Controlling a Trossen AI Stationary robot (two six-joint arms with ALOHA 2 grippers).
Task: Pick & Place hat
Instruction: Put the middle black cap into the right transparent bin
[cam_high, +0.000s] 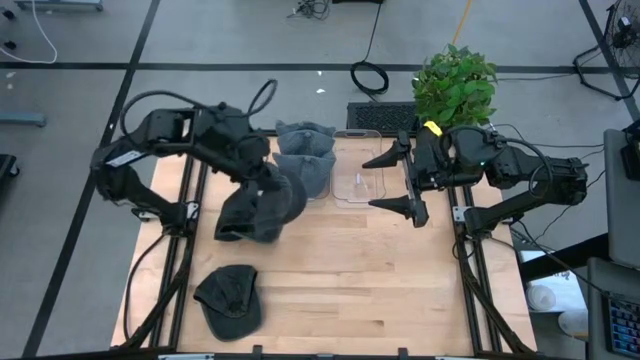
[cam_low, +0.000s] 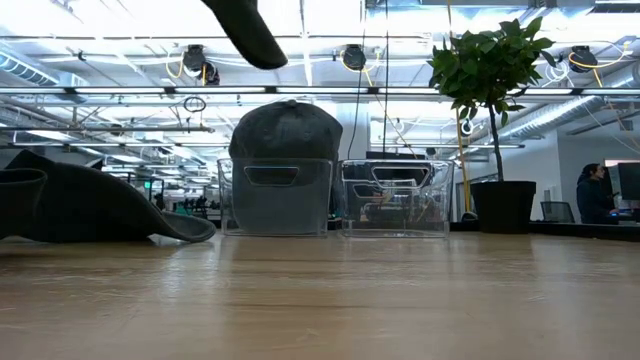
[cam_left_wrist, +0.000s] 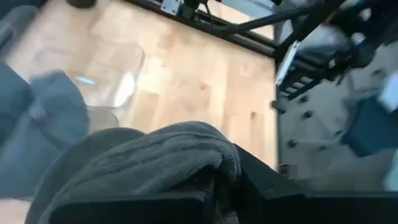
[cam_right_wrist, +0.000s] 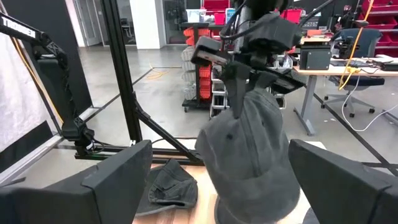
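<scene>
My left gripper is shut on a dark grey hat, which it holds in the air over the table's left middle. In the low view only the hat's lowest tip shows at the top. A second dark hat lies flat on the table near the left front. More grey hats fill a clear bin at the far edge. An empty clear bin stands beside it. My right gripper hovers open and level at the right, pointing at the held hat. My left gripper pinches a bunched fold of the hat's cloth between its two fingers, at the hat's uppermost edge. The fingers slant downward from the table's left side. The hat hangs below them, lifted clear of the table, its cloth slack.
A potted plant stands at the far right behind the bins. Bare wood fills the middle and near right of the table. Black frame rails run along both sides. A person stands far off in the room.
</scene>
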